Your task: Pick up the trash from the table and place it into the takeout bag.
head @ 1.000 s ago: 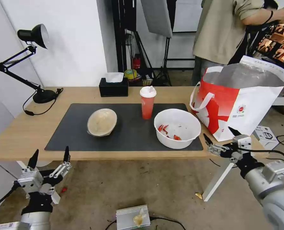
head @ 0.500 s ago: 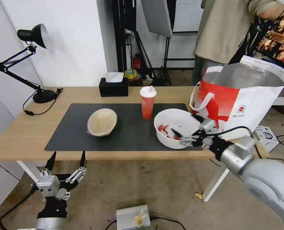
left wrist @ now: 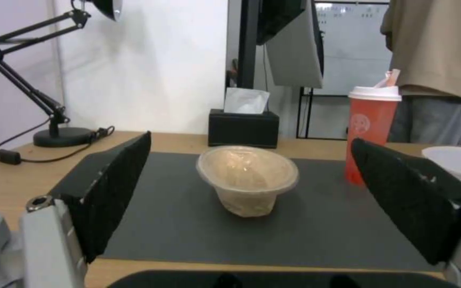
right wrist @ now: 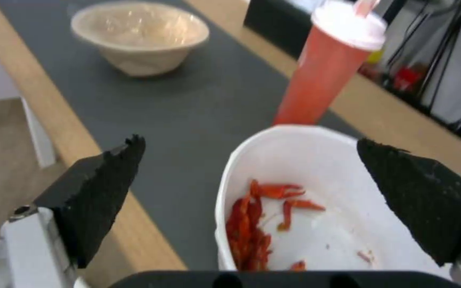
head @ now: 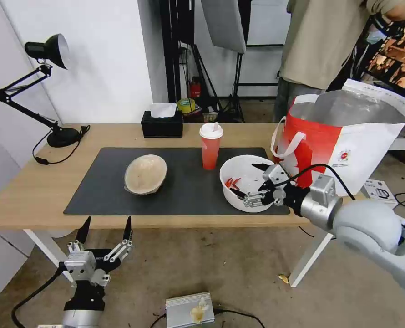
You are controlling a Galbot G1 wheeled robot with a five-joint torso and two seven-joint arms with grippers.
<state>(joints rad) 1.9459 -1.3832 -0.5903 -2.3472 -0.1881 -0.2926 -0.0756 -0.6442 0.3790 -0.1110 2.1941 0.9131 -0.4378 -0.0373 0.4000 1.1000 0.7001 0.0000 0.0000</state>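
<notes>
Right pincer (head: 251, 181) going for the white bowl (head: 243, 175)

Jaws wide open, empty, at the bowl's 3 o'clock rim on the table (head: 25, 191); a thin-rim pinch could tip it, scraps spilling.

A wide white plastic bowl (head: 245, 180) with red food scraps on its bottom stood upright on the dark grey mat (head: 184, 187), at the mat's right end toward the table's (head: 25, 191) near edge. Just behind it a tall red drink cup (head: 210, 146) with a white lid stood upright, nearer the mat's far edge. A shallow beige bowl (head: 145, 174) sat left of the mat's middle, well apart from both, upright with its mouth facing up. The takeout bag (head: 343, 146), red and white with white loop handles, silver foil lining and a small round logo, stood open at the table's right end, just beside the white bowl.
</notes>
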